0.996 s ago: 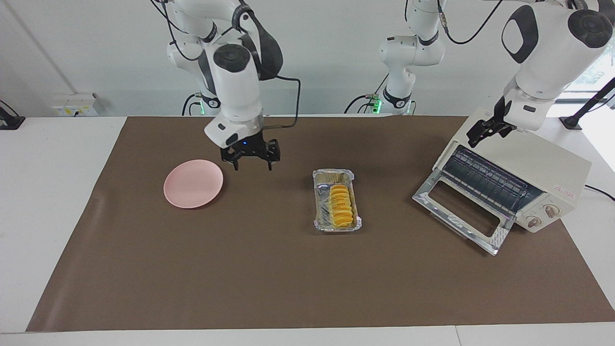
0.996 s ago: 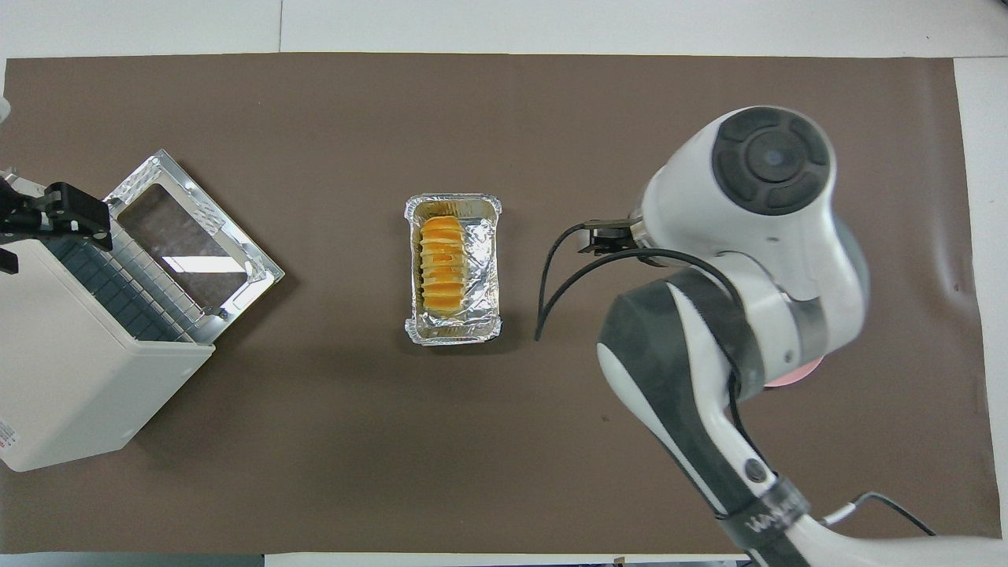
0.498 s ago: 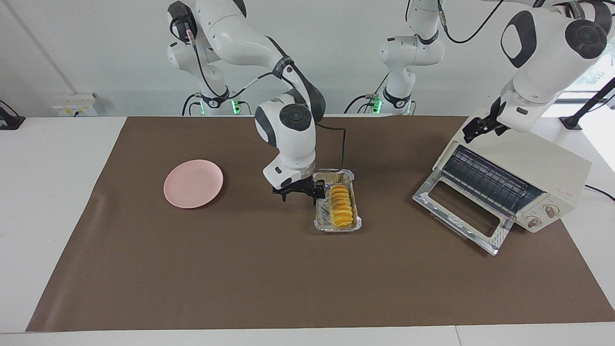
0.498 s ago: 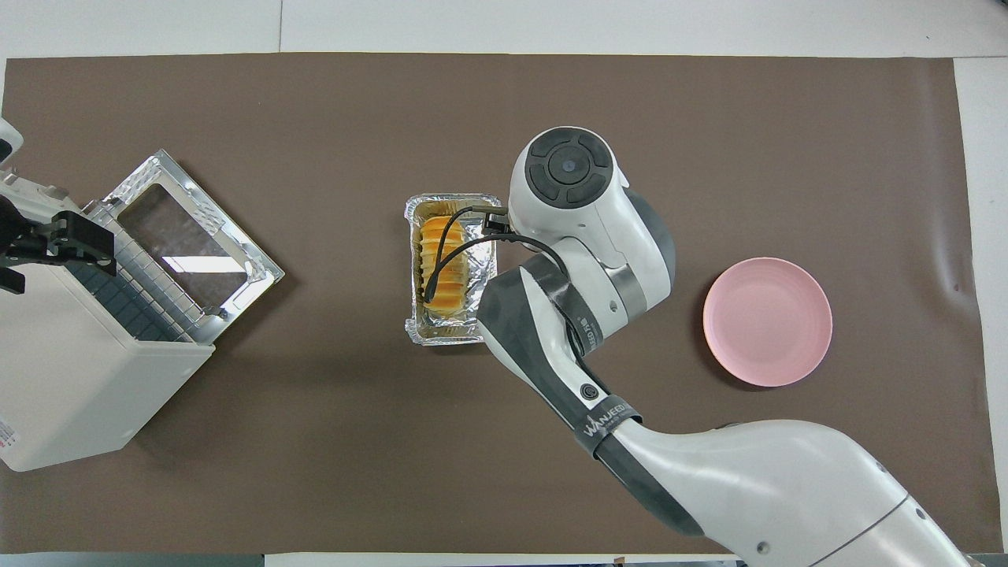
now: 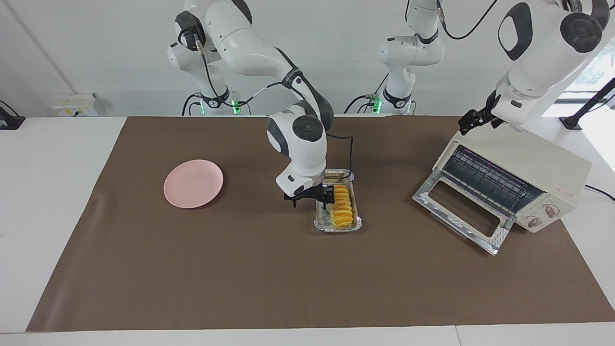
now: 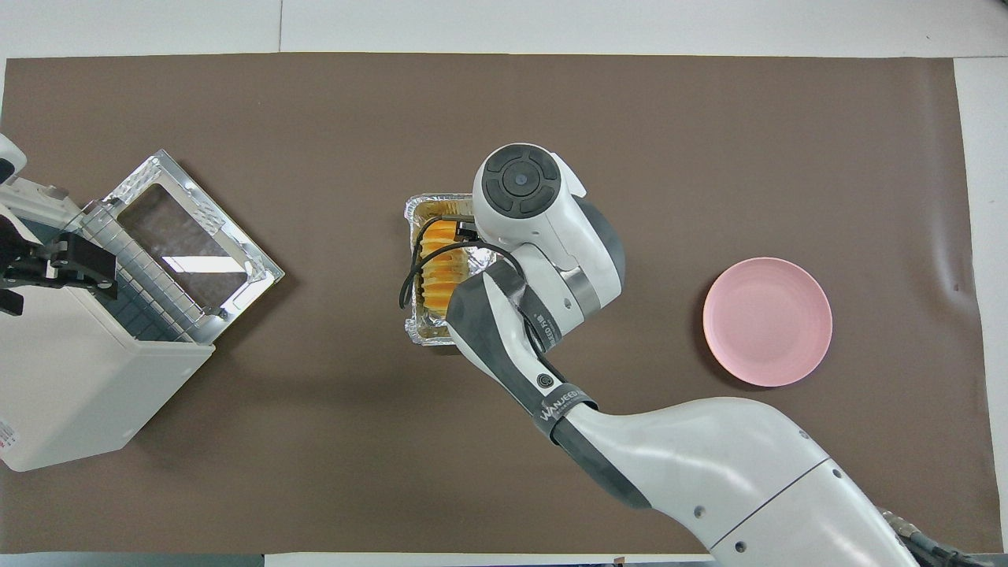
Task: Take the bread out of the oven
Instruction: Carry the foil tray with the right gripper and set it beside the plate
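The bread point(image 5: 342, 209) lies in a crinkled foil tray point(image 5: 336, 226) in the middle of the mat, outside the oven. My right gripper point(image 5: 312, 200) is open and low at the tray's edge toward the right arm's end, with one finger point(image 5: 329, 199) beside the bread and the other outside the tray. In the overhead view the right arm's wrist hides this gripper and part of the bread point(image 6: 435, 277). The oven point(image 5: 533, 161) stands at the left arm's end with its glass door point(image 5: 461, 211) dropped open and its rack bare. My left gripper point(image 5: 473, 120) hangs over the oven's top edge.
A round pink plate point(image 5: 193, 183) lies on the brown mat toward the right arm's end and shows bare in the overhead view point(image 6: 767, 321). The oven's open door point(image 6: 189, 236) juts out toward the tray. The left arm's base stands at the table's robot end.
My right gripper has swung from beside the pink plate to the foil tray and come down next to the bread. My left gripper has shifted a little over the oven.
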`<state>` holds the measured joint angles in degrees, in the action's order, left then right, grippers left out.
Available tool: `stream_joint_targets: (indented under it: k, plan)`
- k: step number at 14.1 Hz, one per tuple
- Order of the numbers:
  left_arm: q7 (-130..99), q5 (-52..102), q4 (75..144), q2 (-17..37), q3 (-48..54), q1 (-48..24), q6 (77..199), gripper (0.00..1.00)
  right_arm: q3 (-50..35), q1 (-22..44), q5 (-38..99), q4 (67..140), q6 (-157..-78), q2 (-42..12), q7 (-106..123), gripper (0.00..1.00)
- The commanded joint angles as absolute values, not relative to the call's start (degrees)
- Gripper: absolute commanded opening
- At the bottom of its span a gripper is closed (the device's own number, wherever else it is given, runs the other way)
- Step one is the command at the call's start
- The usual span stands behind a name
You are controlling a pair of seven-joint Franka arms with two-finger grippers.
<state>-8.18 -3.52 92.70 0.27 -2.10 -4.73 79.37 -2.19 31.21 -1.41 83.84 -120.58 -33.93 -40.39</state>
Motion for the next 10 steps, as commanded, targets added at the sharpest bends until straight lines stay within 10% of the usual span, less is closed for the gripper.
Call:
stream_joint_targets:
  k: [1,5,8,10]
  plan:
    - [-5.2,-3.08,94.66,-1.23,1.13,-1.42,81.2,1.0,-1.93,31.64,-1.67,84.98,-121.29,-34.28,-36.22,1.0]
    - [-5.53,-2.73,95.37,-1.41,1.49,-1.23,81.74,1.0,-1.93,31.64,-1.76,88.58,-124.09,-33.66,-34.1,0.81]
    - [-5.45,0.09,95.36,-1.49,1.93,-1.06,82.09,1.0,-1.93,31.99,-1.5,88.07,-123.05,-33.49,-34.1,0.0]
    - [-5.45,0.09,95.71,-1.58,1.85,-1.23,82.09,1.0,-1.93,32.25,-1.41,87.72,-122.78,-33.49,-34.63,0.0]
